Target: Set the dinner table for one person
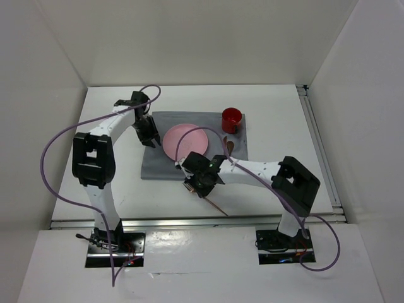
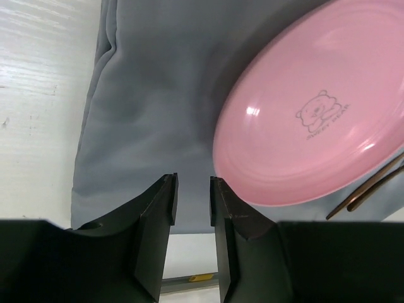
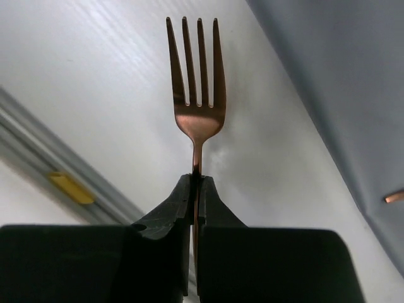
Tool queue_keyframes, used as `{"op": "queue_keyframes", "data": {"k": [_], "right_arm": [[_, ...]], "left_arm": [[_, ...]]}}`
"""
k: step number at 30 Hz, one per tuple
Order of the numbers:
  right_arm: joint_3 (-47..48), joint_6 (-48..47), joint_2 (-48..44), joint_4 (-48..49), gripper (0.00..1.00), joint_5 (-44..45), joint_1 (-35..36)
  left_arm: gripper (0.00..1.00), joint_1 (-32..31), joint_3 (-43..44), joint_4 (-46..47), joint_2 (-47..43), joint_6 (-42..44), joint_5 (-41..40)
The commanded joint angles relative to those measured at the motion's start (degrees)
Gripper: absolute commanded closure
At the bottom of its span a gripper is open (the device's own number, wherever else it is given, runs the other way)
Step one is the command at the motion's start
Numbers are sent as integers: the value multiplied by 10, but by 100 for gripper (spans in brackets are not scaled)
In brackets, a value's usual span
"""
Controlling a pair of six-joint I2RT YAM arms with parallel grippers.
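Right wrist view: the right gripper [image 3: 196,182] is clamped tight on the neck of a copper fork [image 3: 197,95], just below the tines. The tines project forward over bare table [image 3: 95,95], between the near rail and the cloth [image 3: 341,95]. Whether the fork is lifted clear of the surface cannot be told.

Top view: the table spans the whole work area. The grey cloth lies at its centre toward the far edge, carrying a pink plate [image 1: 185,142] in the middle and a red cup [image 1: 231,118] at the far right corner of the cloth. A copper utensil [image 1: 230,146], seemingly a spoon, lies on the cloth to the right of the plate. The right gripper sits just off the near edge of the cloth, in front of the plate.

The left gripper [image 2: 192,189] hangs over the cloth at the plate's left rim, jaws narrowly parted and holding nothing.

Assessment: the step in hand is placing the fork, and the grasp looks secure. The next move calls for carrying it onto the cloth beside the plate, laying it flat and parallel to the plate's side, then releasing. If the left side is chosen, the left arm must clear first.
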Motion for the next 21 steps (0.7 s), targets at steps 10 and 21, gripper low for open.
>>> {"op": "queue_keyframes", "data": {"k": [10, 21], "right_arm": [[384, 233, 105, -71, 100, -6, -37], [681, 420, 374, 19, 100, 41, -65]], "left_arm": [[52, 119, 32, -79, -257, 4, -20], [52, 165, -51, -73, -437, -35, -1]]}}
